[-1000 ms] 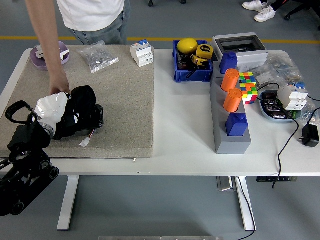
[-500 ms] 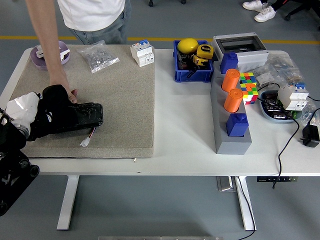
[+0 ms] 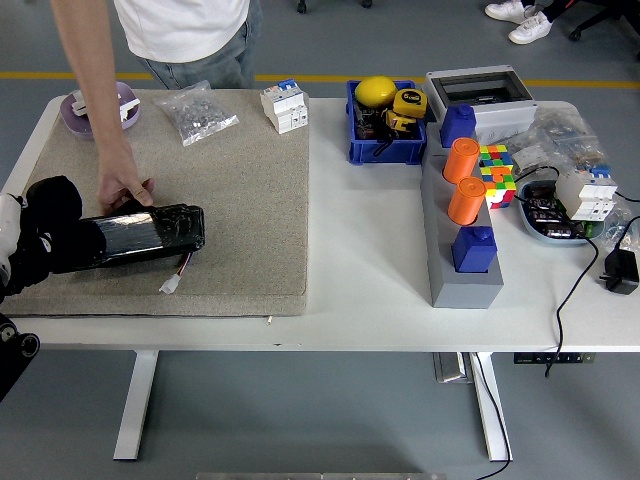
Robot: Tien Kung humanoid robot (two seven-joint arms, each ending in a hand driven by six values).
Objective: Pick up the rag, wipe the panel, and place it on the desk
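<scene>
Left hand (image 3: 45,225) is sitting at the left edge of the beige felt mat (image 3: 240,200) on the white tabletop (image 3: 370,300); whether its fingers are holding anything, cannot tell. Black foil-wrapped rectangular panel (image 3: 145,232) is lying flat on the mat beside it. Rag is bunched at the panel's left end. Person's hand (image 3: 125,187) is resting on the panel's far edge.

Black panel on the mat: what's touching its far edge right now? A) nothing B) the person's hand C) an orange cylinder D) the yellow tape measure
B: the person's hand rests on the far edge of the black panel, which lies on the mat.
</scene>
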